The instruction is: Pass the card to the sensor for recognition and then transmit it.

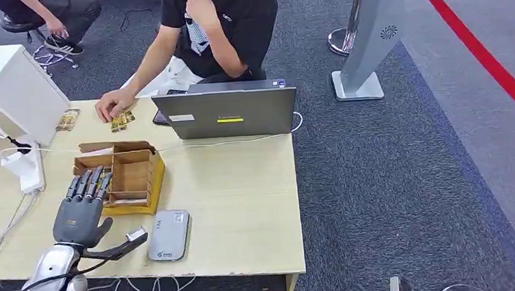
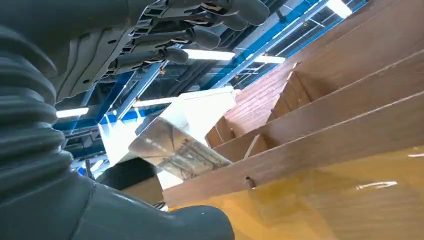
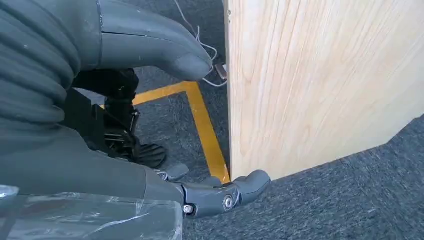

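My left hand (image 1: pixel 81 211) hovers over the table with its fingers stretched flat toward the wooden divider box (image 1: pixel 125 176) and its thumb spread to the right; it holds nothing. In the left wrist view the fingers (image 2: pixel 200 30) reach over the box's partitions (image 2: pixel 320 115), and a shiny card-like piece (image 2: pixel 175 151) stands at the box's far end. The grey sensor pad (image 1: pixel 168 235) lies just right of my thumb. Loose cards (image 1: pixel 121 121) lie by a person's hand at the far edge. My right hand (image 3: pixel 150 125) hangs empty beside the table's side panel (image 3: pixel 310 85), fingers apart.
A grey laptop (image 1: pixel 228 113) stands behind the box, with a seated person (image 1: pixel 212 32) behind it. A white case (image 1: pixel 14 84), a white adapter (image 1: pixel 23 169) and cables sit at the left. Yellow floor tape (image 3: pixel 202 125) runs on the carpet by the table.
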